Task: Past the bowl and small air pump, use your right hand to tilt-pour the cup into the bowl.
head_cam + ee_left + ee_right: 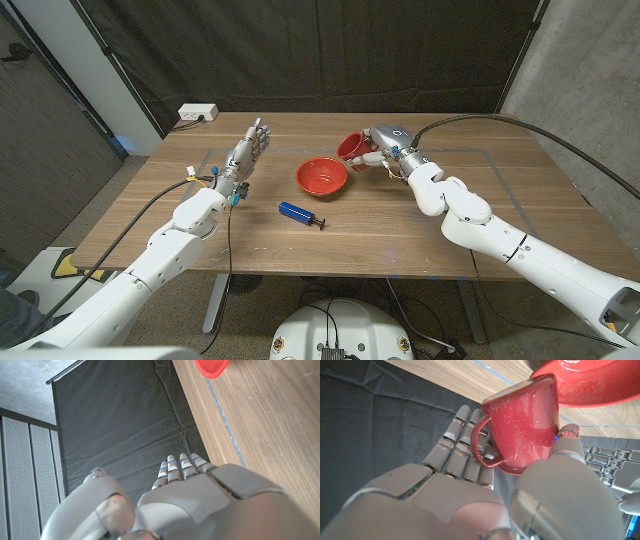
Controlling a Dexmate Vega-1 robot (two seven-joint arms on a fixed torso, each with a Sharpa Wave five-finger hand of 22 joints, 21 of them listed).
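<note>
Right hand (pixel 385 150) grips red enamel-look cup (pixel 350 146) upper centre, tipped toward bowl (pixel 321 177). Likely rigid, light, slick; body grasp beside handle suits. Left hand (pixel 245 157) empty, fingers extended.

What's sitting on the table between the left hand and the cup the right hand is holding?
In the head view, the red bowl lies between the left hand and the cup; the cup is tilted by the bowl's far right rim.

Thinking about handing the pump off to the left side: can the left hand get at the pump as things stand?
Probably yes. The left hand is open and holds nothing, and the pump lies on bare table nearby, with nothing between them.
</note>
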